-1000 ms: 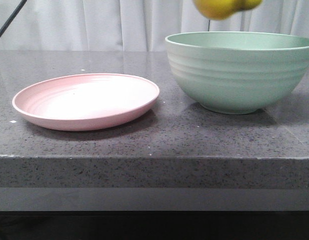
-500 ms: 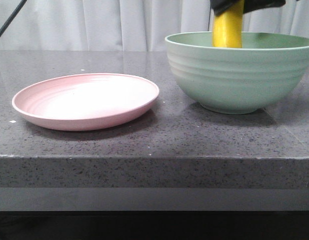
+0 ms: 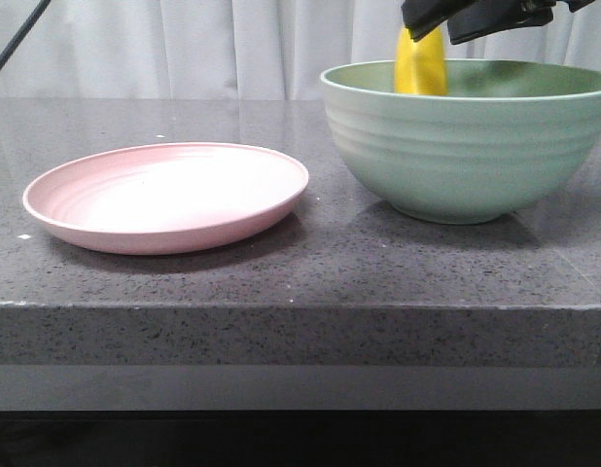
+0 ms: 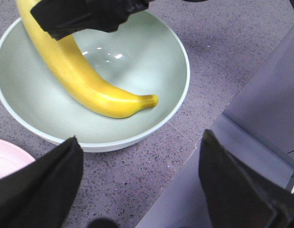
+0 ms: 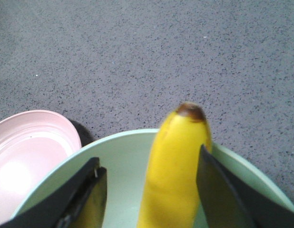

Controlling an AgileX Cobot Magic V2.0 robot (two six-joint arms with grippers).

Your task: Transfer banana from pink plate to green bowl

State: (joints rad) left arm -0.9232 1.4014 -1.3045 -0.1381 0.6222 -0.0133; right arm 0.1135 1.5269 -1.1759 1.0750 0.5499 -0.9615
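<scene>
The yellow banana [image 3: 420, 63] rests in the mint-green bowl [image 3: 456, 146], its lower tip on the bowl's floor and its upper end leaning up past the rim. It also shows in the left wrist view [image 4: 85, 80] and the right wrist view [image 5: 178, 166]. My right gripper [image 3: 466, 19] hovers over the bowl with jaws open [image 5: 147, 156]; the banana touches one finger, with a gap to the other. The pink plate [image 3: 169, 195] is empty, left of the bowl. My left gripper [image 4: 140, 137] is open and empty above the table beside the bowl [image 4: 137, 61].
The dark speckled table's front edge [image 3: 300, 306] runs close before the plate and bowl. A white curtain [image 3: 184, 39] hangs behind. In the left wrist view the table's edge [image 4: 204, 123] lies beside the bowl.
My right gripper came down with the banana into the bowl and opened its jaws. The banana now leans tilted inside the bowl. The plate has not moved.
</scene>
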